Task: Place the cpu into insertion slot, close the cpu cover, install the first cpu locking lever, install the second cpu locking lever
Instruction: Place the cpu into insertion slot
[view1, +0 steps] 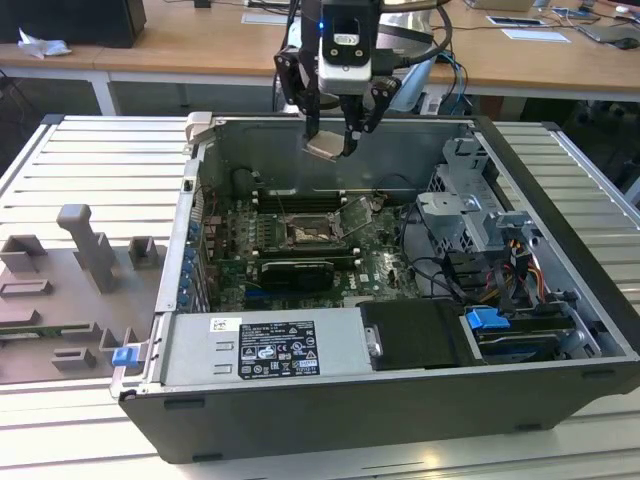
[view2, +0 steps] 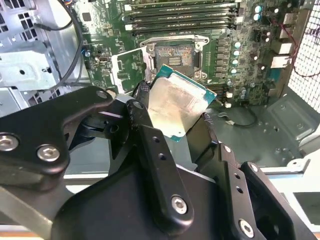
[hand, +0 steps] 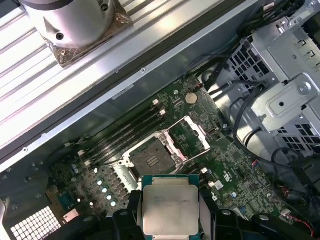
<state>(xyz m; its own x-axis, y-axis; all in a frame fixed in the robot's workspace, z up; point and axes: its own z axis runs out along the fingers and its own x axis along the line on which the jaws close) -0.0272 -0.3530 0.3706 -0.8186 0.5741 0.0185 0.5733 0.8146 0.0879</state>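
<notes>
My gripper hangs above the open computer case, over its back wall, shut on the cpu. In both wrist views the cpu is a silvery square chip with a green edge, pinched between the black fingers. Well below it on the green board lies the insertion slot, dark in the centre and uncovered. The cpu cover stands flipped open at the slot's side.
Long black memory slots run behind the socket, and a black graphics card lies in front of it. A power supply, a metal drive cage and cables fill the case. A grey fixture plate sits outside, at the exterior view's left.
</notes>
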